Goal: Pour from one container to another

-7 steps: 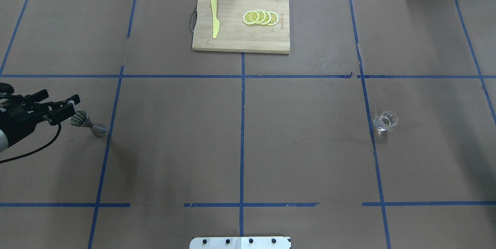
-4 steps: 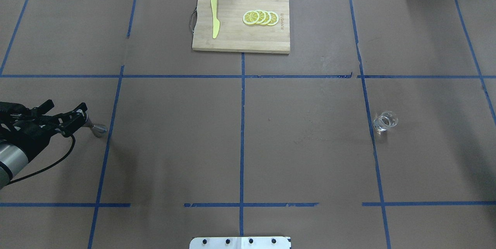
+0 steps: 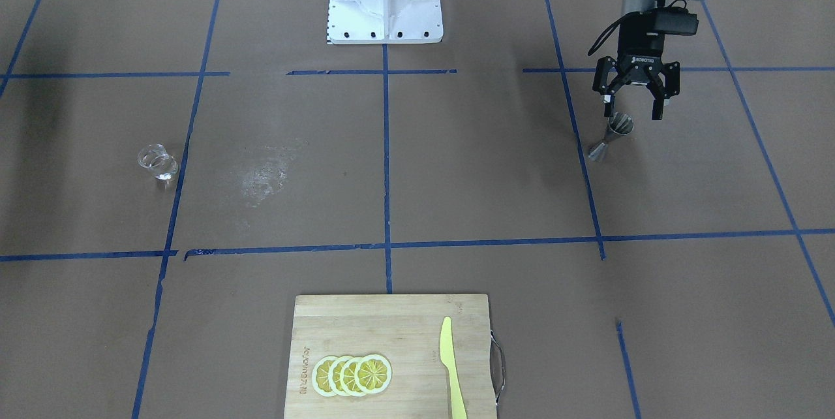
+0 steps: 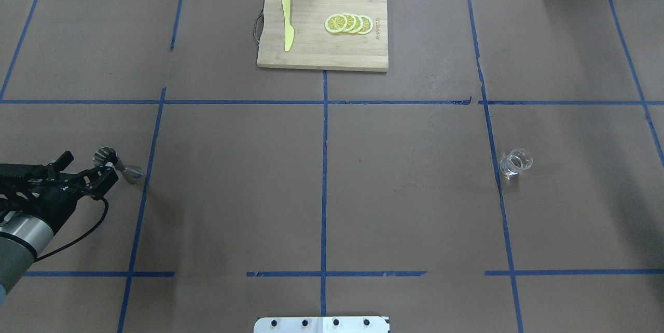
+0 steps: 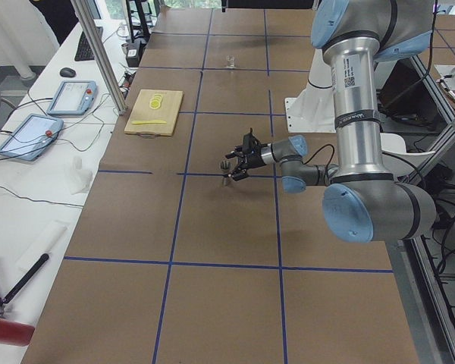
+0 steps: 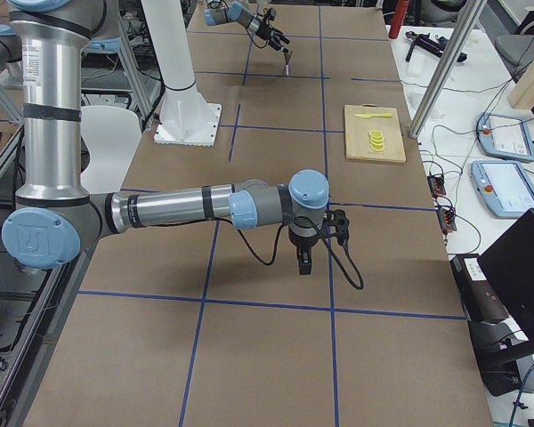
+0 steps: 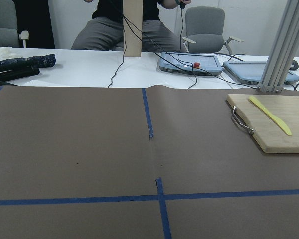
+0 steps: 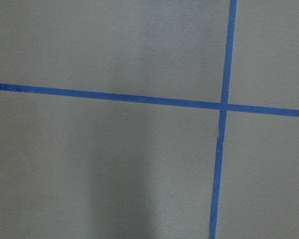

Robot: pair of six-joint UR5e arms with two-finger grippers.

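The silver metal jigger stands upright near the table's left end. My left gripper is open and hangs just on the robot's side of it, slightly above, with nothing between its fingers. The clear glass cup stands alone on the right half of the table, far from both grippers. My right gripper shows clearly only in the exterior right view, pointing down at bare table, and I cannot tell whether it is open or shut. The right wrist view holds only brown paper and blue tape.
A wooden cutting board with lemon slices and a yellow knife lies at the far middle edge. A pale smear marks the paper. A seated person and tablets are beyond the far edge.
My left gripper has drifted back toward the robot's side, from over the jigger's top to beside it, and has stayed open. The jigger and the glass cup have not moved.
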